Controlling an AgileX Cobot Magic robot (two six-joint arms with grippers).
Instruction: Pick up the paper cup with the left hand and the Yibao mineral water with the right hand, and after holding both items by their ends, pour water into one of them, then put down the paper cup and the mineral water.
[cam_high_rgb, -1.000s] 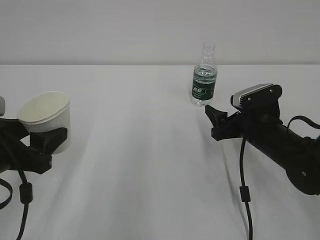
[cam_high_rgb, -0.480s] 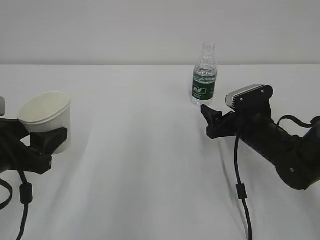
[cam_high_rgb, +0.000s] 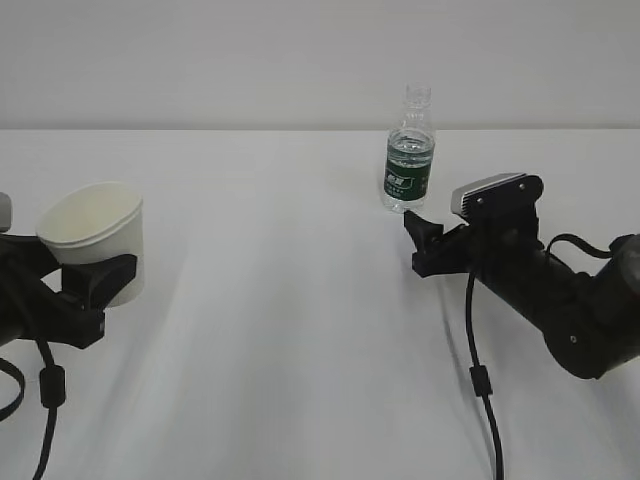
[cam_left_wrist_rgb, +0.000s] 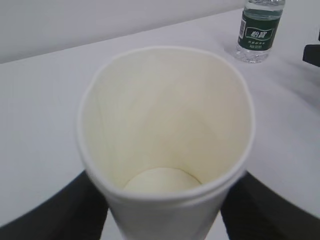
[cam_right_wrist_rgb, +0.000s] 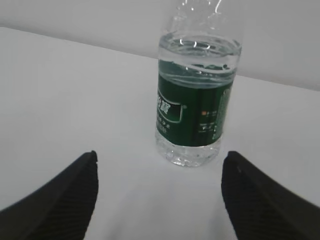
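While left hand (cam_high_rgb: 85, 290) pinches paper cup (cam_high_rgb: 95, 240) near left, right hand (cam_high_rgb: 418, 228), fingers spread, sits just before upright Yibao mineral water (cam_high_rgb: 408, 155), far right.

My front camera looks slantwise down the white tabletop (cam_high_rgb: 300, 330); both wrist cameras, close in, share the clear green-labelled plastic bottle (cam_left_wrist_rgb: 257, 32), upper right in the left wrist view, centre in the right.

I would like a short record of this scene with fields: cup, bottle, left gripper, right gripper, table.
cup: white paper cup, empty inside, held tilted
bottle: upright on table, green label, no cap, partly full
left gripper: shut on cup
right gripper: open, just short of bottle, not touching
table: white
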